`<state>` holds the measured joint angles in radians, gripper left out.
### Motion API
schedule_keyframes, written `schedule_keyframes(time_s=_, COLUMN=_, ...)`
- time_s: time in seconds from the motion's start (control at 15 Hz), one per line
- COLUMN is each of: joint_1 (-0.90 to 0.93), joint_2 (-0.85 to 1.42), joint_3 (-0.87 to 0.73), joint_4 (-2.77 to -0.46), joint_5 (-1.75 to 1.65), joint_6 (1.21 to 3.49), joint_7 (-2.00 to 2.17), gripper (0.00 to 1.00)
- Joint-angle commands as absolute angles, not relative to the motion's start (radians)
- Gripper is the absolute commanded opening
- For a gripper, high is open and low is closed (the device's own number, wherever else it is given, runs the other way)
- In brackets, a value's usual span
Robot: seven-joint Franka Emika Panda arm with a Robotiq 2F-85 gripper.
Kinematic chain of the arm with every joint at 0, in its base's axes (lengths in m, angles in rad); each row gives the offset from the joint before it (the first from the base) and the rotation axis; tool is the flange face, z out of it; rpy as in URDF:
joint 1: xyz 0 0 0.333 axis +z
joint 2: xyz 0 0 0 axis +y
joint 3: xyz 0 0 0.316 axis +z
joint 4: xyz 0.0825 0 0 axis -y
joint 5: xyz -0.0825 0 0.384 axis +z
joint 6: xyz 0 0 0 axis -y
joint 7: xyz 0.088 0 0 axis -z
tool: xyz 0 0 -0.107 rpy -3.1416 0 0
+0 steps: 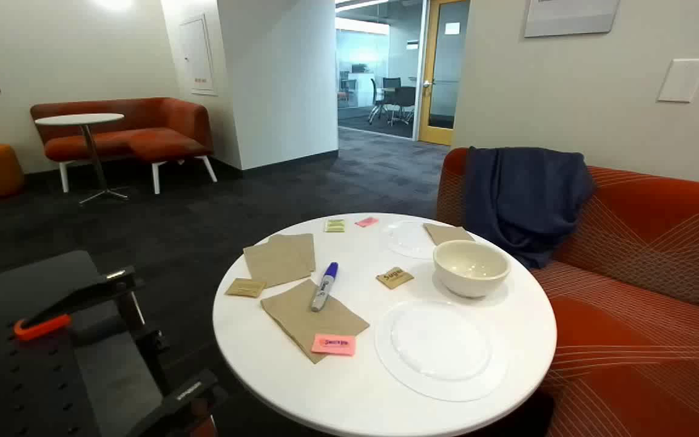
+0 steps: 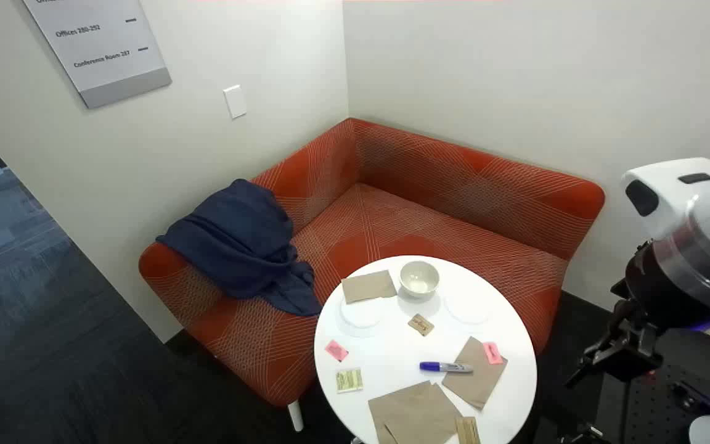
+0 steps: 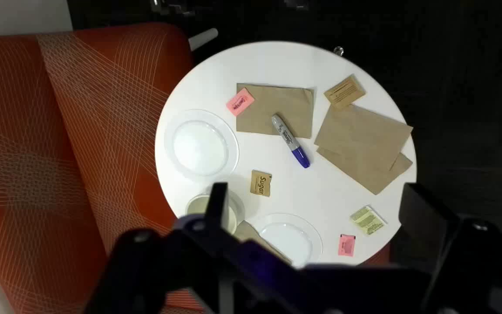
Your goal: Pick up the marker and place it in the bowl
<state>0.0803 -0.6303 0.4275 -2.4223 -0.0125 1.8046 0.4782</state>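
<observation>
The marker (image 1: 323, 287), grey with a blue cap, lies on the round white table, partly on a brown napkin. It also shows in an exterior view (image 2: 446, 367) and in the wrist view (image 3: 290, 140). The cream bowl (image 1: 469, 270) stands upright on the table in both exterior views (image 2: 419, 279). In the wrist view a finger partly covers the bowl (image 3: 195, 204). My gripper (image 3: 314, 187) is open and empty, its fingers wide apart, above the table level. In an exterior view the gripper (image 2: 607, 364) hangs beside the table, apart from marker and bowl.
Clear plates (image 1: 440, 343) lie beside the bowl. Brown napkins (image 3: 360, 144), a sugar packet (image 3: 260, 183), pink packets (image 3: 240, 102) and a green packet (image 3: 368, 220) lie around. A red sofa (image 2: 429, 216) with a dark blue cloth (image 2: 238, 240) borders the table (image 1: 301, 388).
</observation>
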Motion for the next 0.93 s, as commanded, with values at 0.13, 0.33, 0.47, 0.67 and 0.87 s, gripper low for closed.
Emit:
schedule_keyframes(time_s=0.13, joint_1=0.106, joint_2=-0.623, joint_3=0.408, joint_4=-2.42, joint_5=-0.026, joint_6=1.802, joint_7=0.491, gripper=1.0)
schedule_keyframes(time_s=0.33, joint_1=0.11, joint_2=-0.629, joint_3=0.401, joint_4=-2.426, joint_5=-0.028, joint_6=1.802, joint_7=0.479, gripper=1.0)
schedule_keyframes(time_s=0.47, joint_1=0.118, joint_2=-0.639, joint_3=0.383, joint_4=-2.438, joint_5=-0.029, joint_6=1.802, joint_7=0.458, gripper=1.0)
schedule_keyframes(time_s=0.67, joint_1=0.124, joint_2=-0.642, joint_3=0.341, joint_4=-2.463, joint_5=-0.026, joint_6=1.797, joint_7=0.404, gripper=1.0)
schedule_keyframes(time_s=0.87, joint_1=0.13, joint_2=-0.643, joint_3=0.282, joint_4=-2.503, joint_5=-0.021, joint_6=1.815, joint_7=0.314, gripper=1.0)
